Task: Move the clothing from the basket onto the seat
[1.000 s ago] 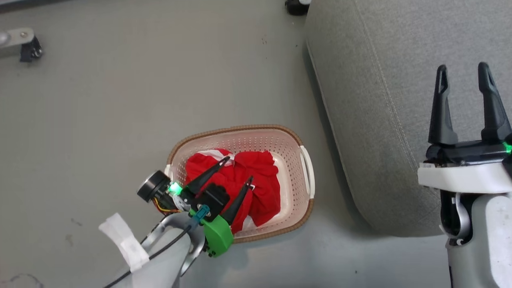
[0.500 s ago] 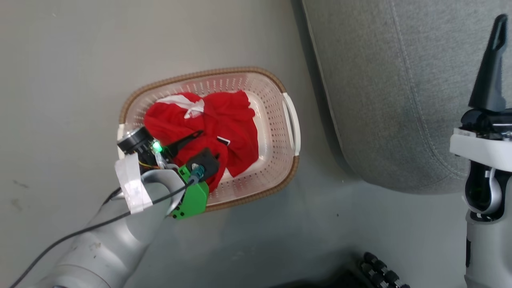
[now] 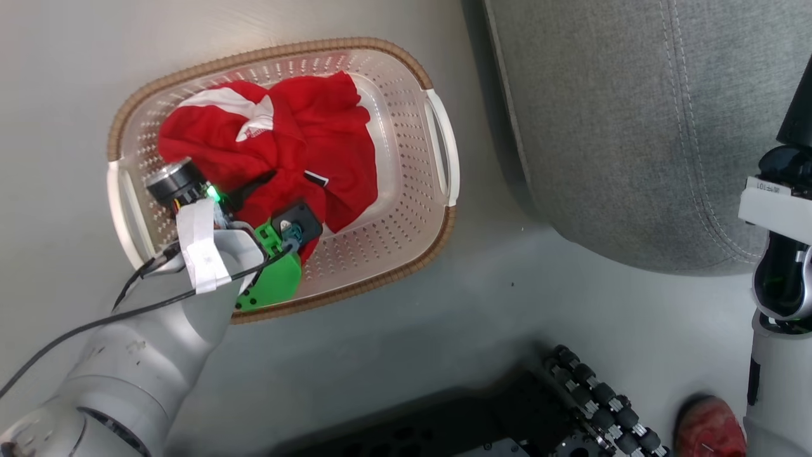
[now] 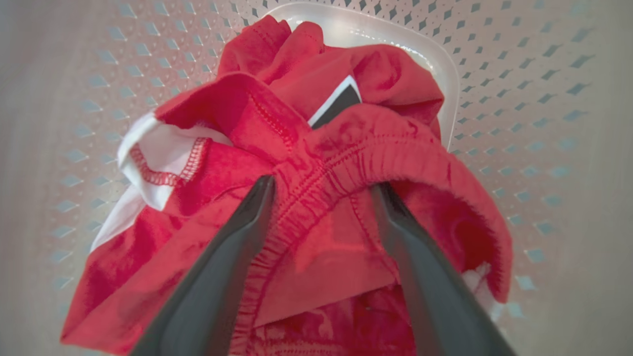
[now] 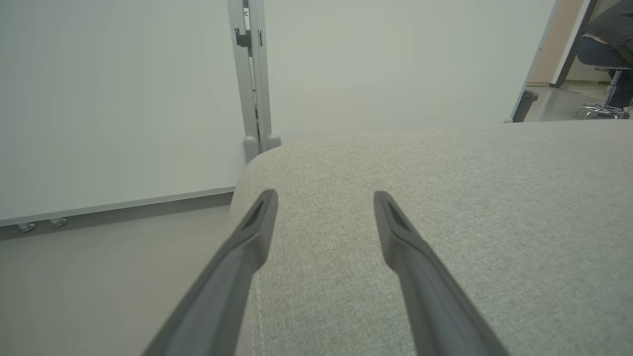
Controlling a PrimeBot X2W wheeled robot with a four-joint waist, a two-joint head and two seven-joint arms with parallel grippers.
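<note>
The cream basket [image 3: 406,209] with a brown rim sits on the grey floor, left of the seat [image 3: 622,127]. The clothing [image 3: 298,120] lies bunched inside it, red with white trim and a black white-edged patch. My left gripper [image 3: 285,190] reaches down into the heap, one finger partly buried in cloth. In the left wrist view that gripper [image 4: 322,188] is open, and its fingers straddle a red elastic hem of the clothing [image 4: 346,148]. The basket wall [image 4: 519,99] curves behind. My right gripper [image 5: 324,198] hangs open and empty above the seat [image 5: 445,222].
My black base with roller wheels [image 3: 590,406] is at the bottom, with a red object [image 3: 707,435] beside it. My right arm [image 3: 777,209] stands at the right edge over the seat. A white partition with a grey post [image 5: 252,74] rises beyond the seat.
The head camera has tilted down, so the basket looks larger and higher. My left gripper has sunk deeper into the clothing, still open. The right gripper stays open.
</note>
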